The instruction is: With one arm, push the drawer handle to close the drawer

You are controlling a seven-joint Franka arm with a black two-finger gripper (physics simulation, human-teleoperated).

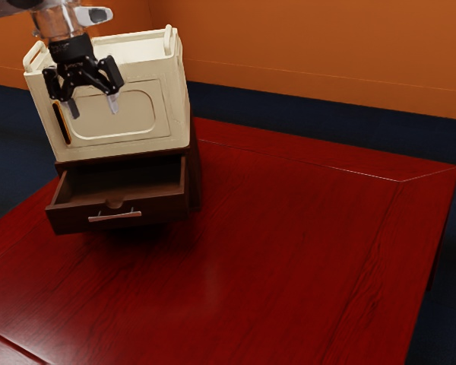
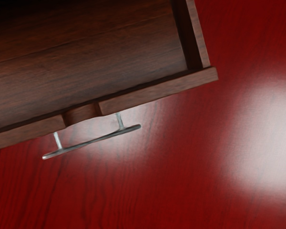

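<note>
1. Exterior view: the drawer (image 1: 156, 216) stands extended from the dark wooden cabinet (image 1: 196, 163) on the table (image 1: 289, 266). The task is unfinished; closing travel remains.
2. Locate the handle (image 1: 115, 216) on the outer face of the drawer, below the notch (image 1: 115, 204) in its top edge. In the wrist view, two posts hold the bar clear of the face, so it offers an outward surface to push against.
3. Jaws: released. The fingertips (image 1: 114, 103) stand apart with nothing between them. A push needs no grasp; clenched jaws would probably give a firmer contact.
4. The arm (image 1: 59, 24) carries the jaws above handle level, apart from the drawer. This height probably serves to clear the front panel during approach.
5. Current step, as judged: alignment before contact. Next, lower the jaws to the outer side of the handle, then push toward the cabinet, near the middle of the bar.
6. Caution: descent too far inward could land the jaws inside the drawer. Off-centre force may skew it in its runners.
7. The cream box (image 1: 132, 84) rests on top of the cabinet. Its load may help steady the cabinet, but avoid striking it.
</note>
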